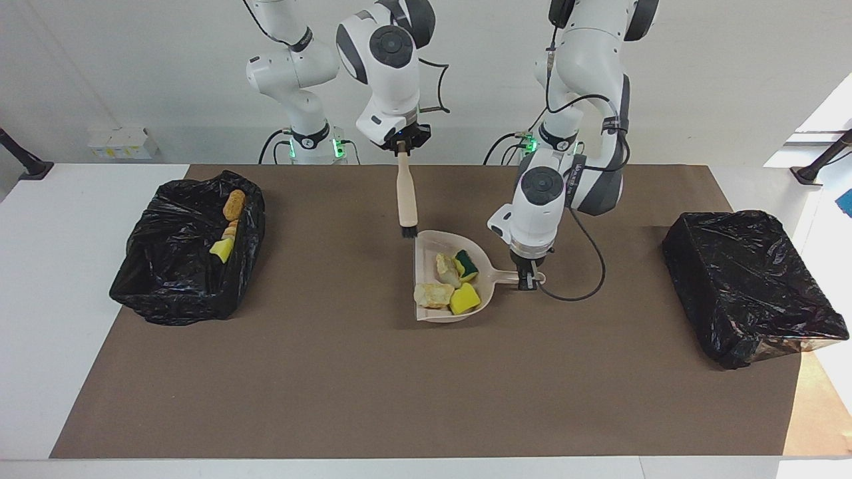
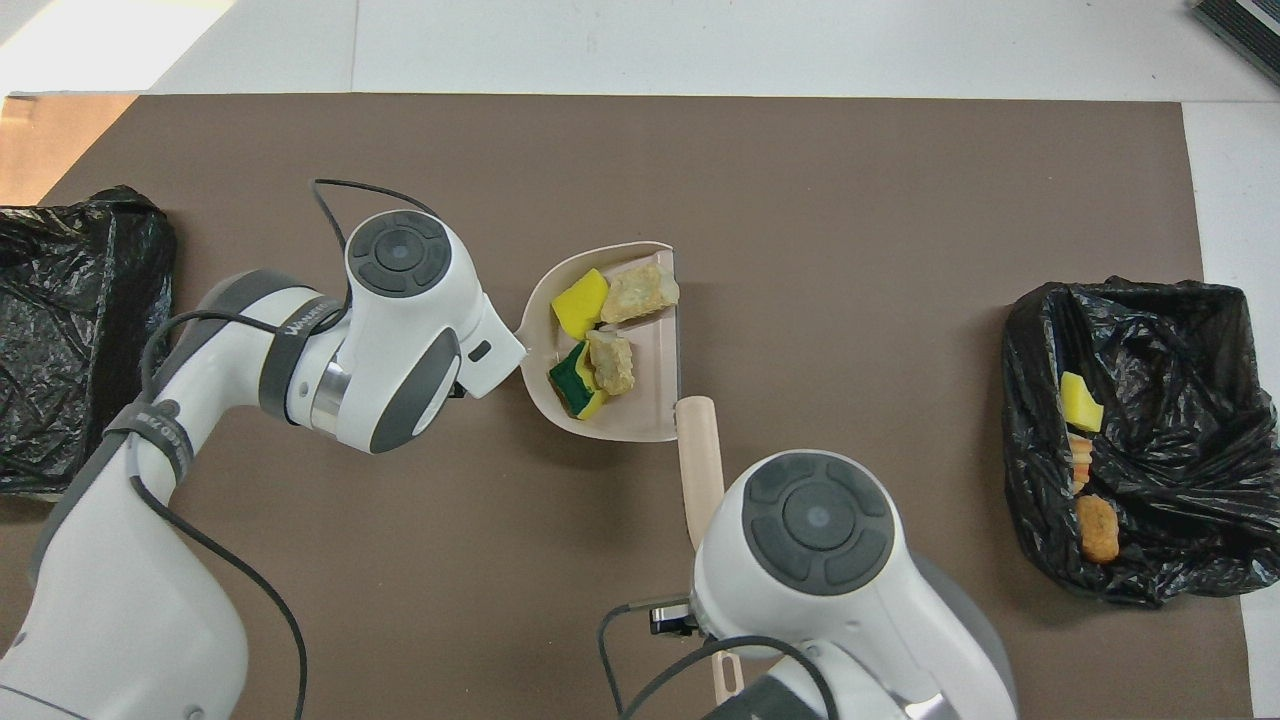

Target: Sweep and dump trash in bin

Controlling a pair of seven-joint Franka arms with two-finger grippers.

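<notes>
Tipping is the main risk: left gripper (image 1: 529,279) is clamped on the pan (image 1: 426,249) handle only, so a tilt or jerk on the way to a bin (image 1: 190,249) could shed scraps over the open lip at 9 o'clock in facing view. Right gripper (image 1: 402,148) is closed on the brush (image 1: 406,199), hanging over the mat w/ bristles by the pan's 12 o'clock corner, may clip it. Trash (image 1: 449,283): four pcs in pan, two yellow-green sponges, two pale crumbly chunks; more already in bin.

White arms (image 1: 586,46), dark grey joint bands, round grey end caps, black looping cables (image 1: 582,283), green base lights (image 1: 530,142).
</notes>
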